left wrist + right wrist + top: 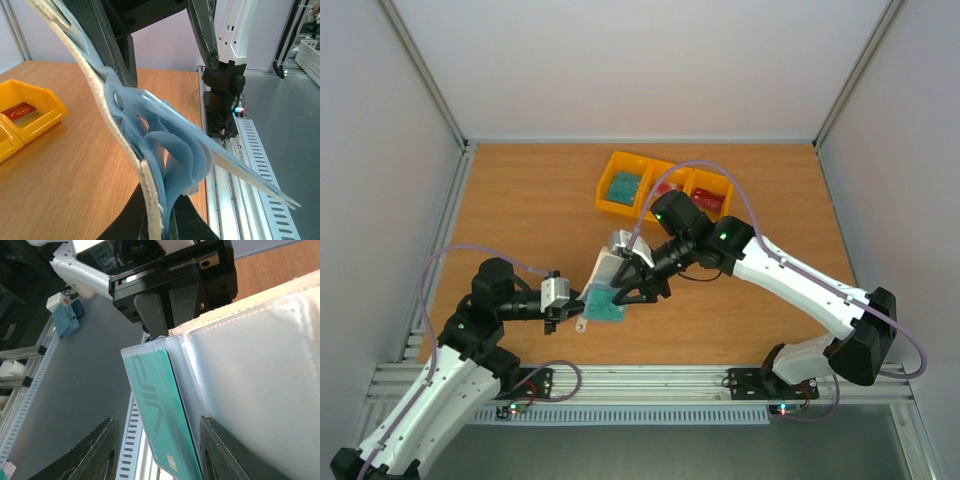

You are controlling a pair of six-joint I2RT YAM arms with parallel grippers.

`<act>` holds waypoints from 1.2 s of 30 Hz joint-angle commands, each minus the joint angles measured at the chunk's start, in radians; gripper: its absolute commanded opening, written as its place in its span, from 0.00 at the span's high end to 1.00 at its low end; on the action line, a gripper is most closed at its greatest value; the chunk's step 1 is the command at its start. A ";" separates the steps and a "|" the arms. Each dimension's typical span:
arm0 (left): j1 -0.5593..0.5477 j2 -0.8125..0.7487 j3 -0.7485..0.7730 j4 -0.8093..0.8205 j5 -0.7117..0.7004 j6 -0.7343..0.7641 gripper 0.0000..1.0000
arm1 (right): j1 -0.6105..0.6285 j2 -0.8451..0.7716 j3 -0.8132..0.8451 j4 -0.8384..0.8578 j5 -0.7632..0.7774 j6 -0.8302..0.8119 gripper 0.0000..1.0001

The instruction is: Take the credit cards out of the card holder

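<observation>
Pinched at its edge in your clenched left gripper (565, 308), the card holder (150, 150) is held open above the wooden tabletop (520, 200), which pale walls (640, 60) enclose on three sides. Your right gripper (160, 450) is spread, one finger on either side of the teal card (155, 410) that sits in a clear sleeve. Behind them, the yellow tray (610, 205) holds cards (623, 186): teal, red-and-white and dark red, one colour to each compartment.

- holder (160, 130): rough cream cloth outside, glossy translucent plastic sleeves inside
- card (160, 410): smooth teal plastic
- table (75, 165): matt wood
- tray (47, 107): shiny yellow plastic
</observation>
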 commanded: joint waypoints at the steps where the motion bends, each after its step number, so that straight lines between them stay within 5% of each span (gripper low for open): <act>1: -0.009 -0.012 -0.004 0.109 0.024 -0.031 1.00 | 0.037 0.033 0.013 0.001 0.045 0.009 0.54; 12: -0.021 -0.031 -0.021 0.175 -0.008 -0.097 1.00 | 0.094 0.094 0.047 -0.044 0.019 -0.024 0.54; 24: -0.020 -0.012 -0.031 0.176 -0.092 -0.114 1.00 | 0.096 0.086 0.059 -0.075 -0.214 -0.049 0.59; 36: -0.021 -0.027 -0.027 0.157 -0.069 -0.097 1.00 | 0.095 0.044 0.012 0.029 0.047 0.027 0.88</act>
